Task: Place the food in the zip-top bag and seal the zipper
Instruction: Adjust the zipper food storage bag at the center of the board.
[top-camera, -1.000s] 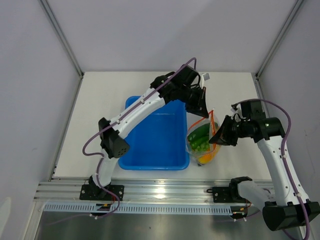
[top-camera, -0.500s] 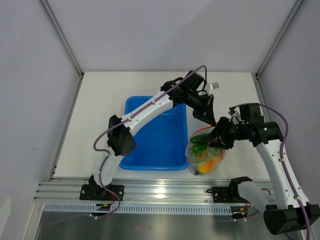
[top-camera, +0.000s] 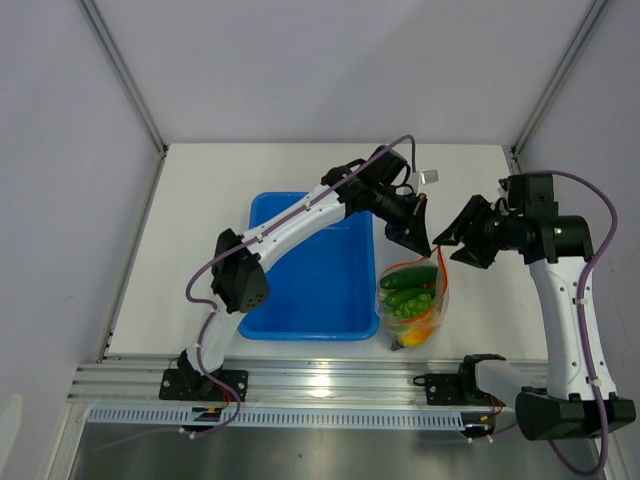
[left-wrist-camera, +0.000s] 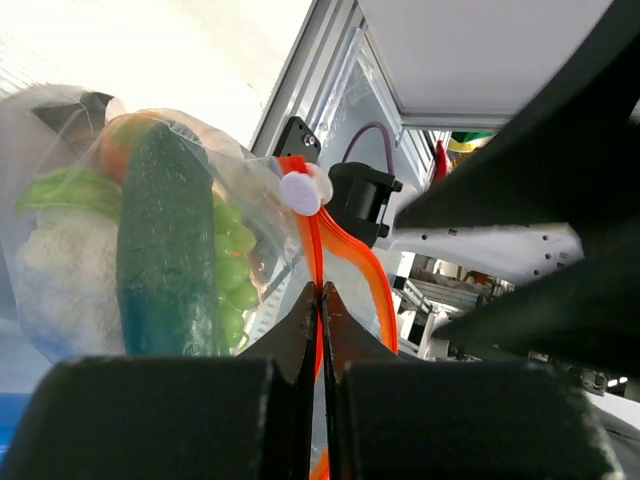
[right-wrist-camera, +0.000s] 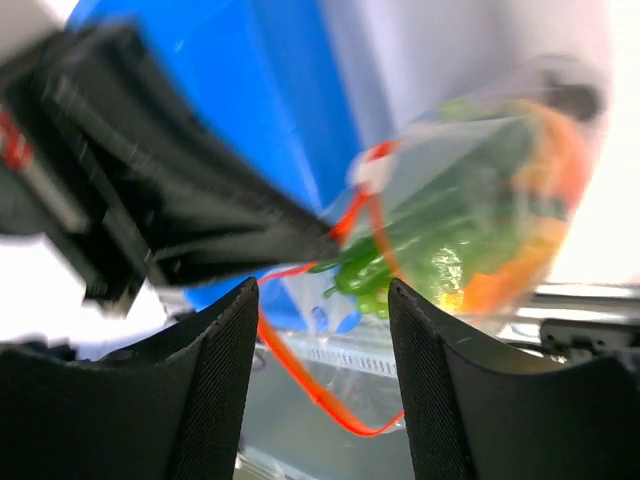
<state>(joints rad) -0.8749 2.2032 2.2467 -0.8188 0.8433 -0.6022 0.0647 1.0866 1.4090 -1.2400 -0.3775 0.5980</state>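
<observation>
A: Item: bag (top-camera: 412, 305), food (top-camera: 408, 288) inside, hanging beside the tray's (top-camera: 300, 300) right wall, near the counter's (top-camera: 200, 200) front edge.
B: Holds?
A: Left end effector (left-wrist-camera: 319, 292) clamped on zipper (left-wrist-camera: 315, 245). Right end effector (top-camera: 450, 238) fingers apart, clear of it.
B: Risks?
A: Single pinch. The strip may slip free, or the mouth may gape and spill food.

zip-top bag (top-camera: 437, 299): clear, glossy, crinkled plastic film
blue tray (top-camera: 320, 290): smooth, shiny plastic
rail (top-camera: 320, 380), lower frame: ribbed bare metal
</observation>
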